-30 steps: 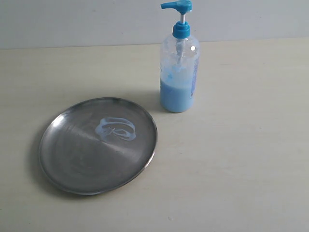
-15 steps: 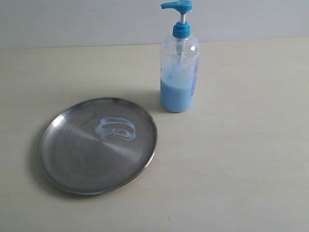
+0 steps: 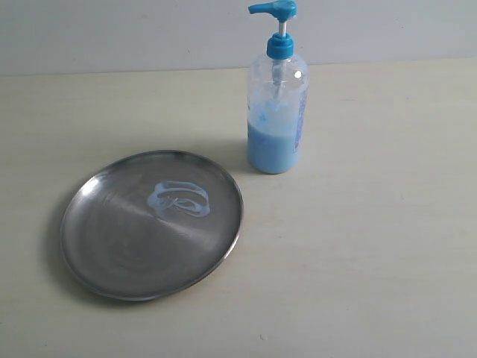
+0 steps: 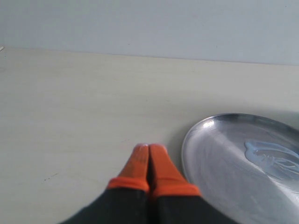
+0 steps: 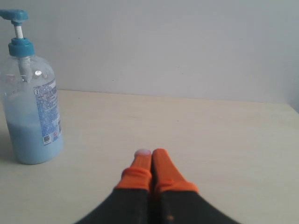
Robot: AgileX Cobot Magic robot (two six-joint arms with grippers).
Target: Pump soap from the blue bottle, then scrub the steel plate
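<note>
One blue bottle (image 3: 276, 112), with one pump head (image 3: 274, 9). One steel plate (image 3: 112, 242). One smear of soap (image 3: 179, 200) on the plate. One counter (image 3: 373, 246) under both. One left gripper (image 4: 148, 151) and one right gripper (image 5: 150, 156), two in all, two orange fingers (image 4: 138, 163) on each.

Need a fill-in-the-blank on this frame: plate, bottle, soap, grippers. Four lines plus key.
1. In the exterior view the steel plate lies to the ____ of the blue bottle.
2. The soap smear sits on the ____, not on the table.
3. The left gripper and the right gripper are both ____, holding nothing.
4. The bottle stands ____, touched by neither gripper.
Missing words: left; plate; shut; upright.
</note>
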